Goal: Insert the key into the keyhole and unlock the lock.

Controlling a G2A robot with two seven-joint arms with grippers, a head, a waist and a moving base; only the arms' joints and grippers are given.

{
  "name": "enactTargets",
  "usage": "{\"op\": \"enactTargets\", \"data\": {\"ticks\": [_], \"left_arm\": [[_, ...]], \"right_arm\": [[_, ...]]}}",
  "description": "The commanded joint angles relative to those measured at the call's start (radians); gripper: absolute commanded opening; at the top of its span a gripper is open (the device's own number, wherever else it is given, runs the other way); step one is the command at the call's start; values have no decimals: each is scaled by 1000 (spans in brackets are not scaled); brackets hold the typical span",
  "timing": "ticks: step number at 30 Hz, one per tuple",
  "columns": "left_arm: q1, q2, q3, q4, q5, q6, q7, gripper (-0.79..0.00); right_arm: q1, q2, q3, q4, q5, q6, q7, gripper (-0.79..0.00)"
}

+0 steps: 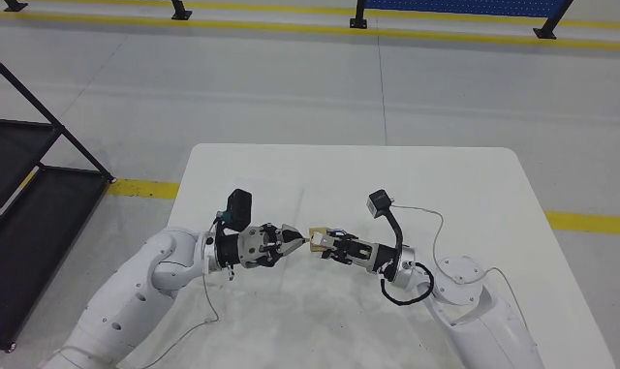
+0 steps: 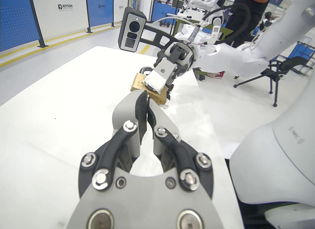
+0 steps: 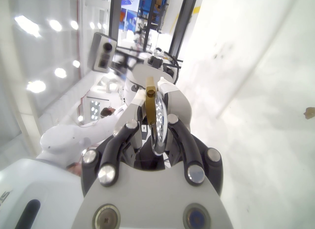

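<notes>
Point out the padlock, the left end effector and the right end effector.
padlock (image 2: pixel 139 83), left wrist view, brass body face.
left end effector (image 2: pixel 146 97), left wrist view, midway between its fingertips.
right end effector (image 3: pixel 150 91), right wrist view, midway between its fingertips.

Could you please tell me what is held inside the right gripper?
A brass padlock is clamped in the right gripper. The tips of the shut left gripper cover the end facing it, so the key and keyhole cannot be seen.
</notes>
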Motion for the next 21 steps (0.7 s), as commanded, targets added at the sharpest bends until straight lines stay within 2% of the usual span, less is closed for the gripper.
{"op": "enactTargets", "data": {"ticks": [1,21], "left_arm": [[4,-2,-2,-2,20,1,17,-785],[30,-22,-31,-27,284,9,205,-785]], "right_arm": [[0,0,0,0,0,0,0,-785],[0,0,0,0,0,0,0,-785]]}}
